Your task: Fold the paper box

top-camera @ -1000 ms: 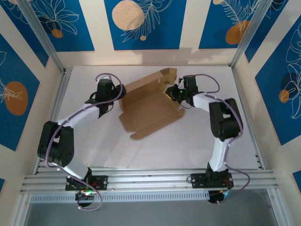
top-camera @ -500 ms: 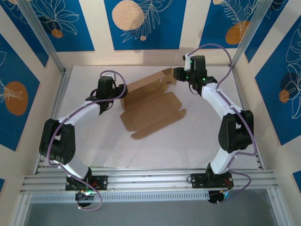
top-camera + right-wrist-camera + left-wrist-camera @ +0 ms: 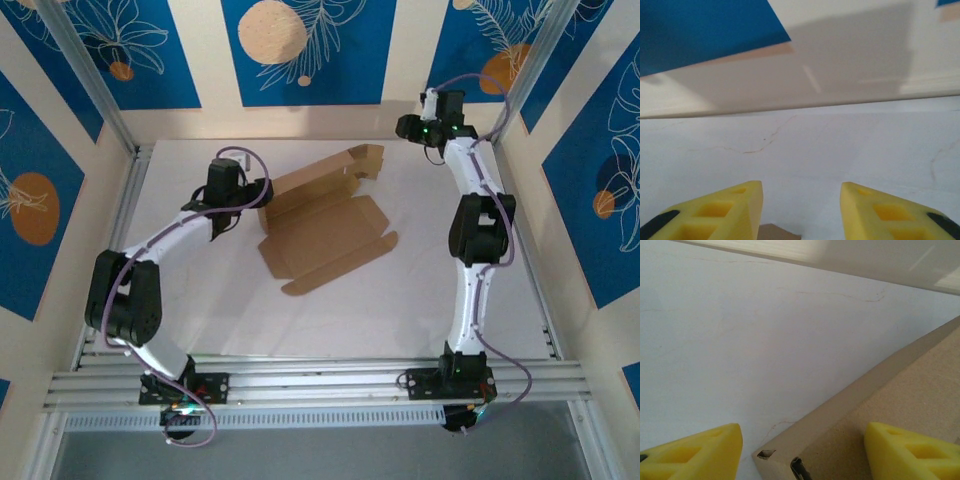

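1. Looking from above, I count one paper box (image 3: 325, 225) on the table (image 3: 420, 300), with the left gripper (image 3: 262, 192) at its left edge and the right gripper (image 3: 405, 127) well apart.
2. Left wrist: two fingers (image 3: 695, 450) spread, box corner between them.
3. Right wrist: two fingers (image 3: 715, 210) parted, gripping nothing.

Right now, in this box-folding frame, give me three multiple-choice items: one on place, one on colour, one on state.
1. Relative to the paper box, the right gripper is:
A. over its middle
B. apart from it, near the table's far right corner
C. underneath it

2. The right gripper's fingers are:
A. yellow
B. red
C. green

3. The left gripper is:
A. shut on a flap
B. open, fingers either side of a box corner
C. open, far from the box

Answers: B, the top view shows it well apart from the cardboard; A, the right wrist view shows yellow; B, the left wrist view shows the corner in the gap.
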Controlling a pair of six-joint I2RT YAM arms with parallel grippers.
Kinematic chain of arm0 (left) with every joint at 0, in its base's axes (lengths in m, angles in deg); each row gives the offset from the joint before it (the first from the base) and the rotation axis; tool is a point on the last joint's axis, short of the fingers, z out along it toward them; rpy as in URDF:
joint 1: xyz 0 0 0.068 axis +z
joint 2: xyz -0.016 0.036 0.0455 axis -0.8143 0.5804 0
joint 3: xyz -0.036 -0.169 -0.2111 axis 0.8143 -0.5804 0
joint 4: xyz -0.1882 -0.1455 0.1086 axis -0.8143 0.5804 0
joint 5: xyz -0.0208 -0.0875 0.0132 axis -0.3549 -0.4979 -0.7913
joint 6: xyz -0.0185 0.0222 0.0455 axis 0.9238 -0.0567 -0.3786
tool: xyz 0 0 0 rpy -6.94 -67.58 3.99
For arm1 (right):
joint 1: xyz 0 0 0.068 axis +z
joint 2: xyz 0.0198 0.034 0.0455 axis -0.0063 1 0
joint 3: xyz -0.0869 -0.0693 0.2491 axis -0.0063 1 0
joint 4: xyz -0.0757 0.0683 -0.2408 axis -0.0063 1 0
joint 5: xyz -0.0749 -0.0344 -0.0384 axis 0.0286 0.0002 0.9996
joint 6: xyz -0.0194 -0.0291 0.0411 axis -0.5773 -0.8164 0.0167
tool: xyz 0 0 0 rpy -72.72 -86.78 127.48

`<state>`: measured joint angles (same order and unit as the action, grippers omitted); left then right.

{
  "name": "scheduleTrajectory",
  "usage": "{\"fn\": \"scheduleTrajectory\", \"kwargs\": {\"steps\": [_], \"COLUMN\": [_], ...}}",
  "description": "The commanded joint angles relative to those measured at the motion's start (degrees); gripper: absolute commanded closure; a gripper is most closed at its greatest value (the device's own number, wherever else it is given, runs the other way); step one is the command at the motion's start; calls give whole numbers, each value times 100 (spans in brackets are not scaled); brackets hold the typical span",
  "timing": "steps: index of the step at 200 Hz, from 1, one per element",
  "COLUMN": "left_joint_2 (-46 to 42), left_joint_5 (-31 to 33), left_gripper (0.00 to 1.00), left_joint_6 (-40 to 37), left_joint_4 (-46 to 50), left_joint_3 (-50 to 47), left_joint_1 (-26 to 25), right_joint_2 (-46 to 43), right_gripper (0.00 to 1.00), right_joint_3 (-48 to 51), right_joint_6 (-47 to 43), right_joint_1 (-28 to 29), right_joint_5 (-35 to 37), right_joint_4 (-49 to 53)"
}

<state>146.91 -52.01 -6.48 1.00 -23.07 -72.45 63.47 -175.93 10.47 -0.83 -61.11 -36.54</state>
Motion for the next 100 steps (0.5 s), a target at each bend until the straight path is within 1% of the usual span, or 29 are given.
{"fn": "scheduleTrajectory", "kwargs": {"steps": [1, 17, 30, 40, 59, 72, 86, 100], "left_joint_2": [278, 360, 382, 413, 476, 515, 523, 541], "left_joint_5": [-306, -400, -403, -390, -409, -412, -403, -368], "left_gripper": [36, 37, 37, 37, 38, 38, 38, 38], "left_joint_6": [-38, -39, -87, -93, -39, 5, 7, -27], "left_joint_4": [308, 351, 363, 361, 361, 413, 424, 442], "left_joint_3": [150, 241, 273, 309, 396, 479, 543, 582], "left_joint_1": [95, 106, 114, 122, 135, 140, 141, 136], "right_joint_2": [689, 1021, 1042, 945, 436, -26, -493, -863], "right_gripper": [58, 62, 63, 65, 68, 68, 68, 69], "right_joint_3": [-738, -1054, -935, -647, 418, 1322, 2174, 2780], "right_joint_6": [63, -234, -478, -546, -674, -644, -588, -661], "right_joint_1": [48, 102, 172, 202, 266, 288, 304, 357], "right_joint_5": [-951, -1549, -1844, -2117, -2588, -2739, -3070, -3208], "right_joint_4": [852, 895, 851, 707, 55, -668, -1432, -1849]}}
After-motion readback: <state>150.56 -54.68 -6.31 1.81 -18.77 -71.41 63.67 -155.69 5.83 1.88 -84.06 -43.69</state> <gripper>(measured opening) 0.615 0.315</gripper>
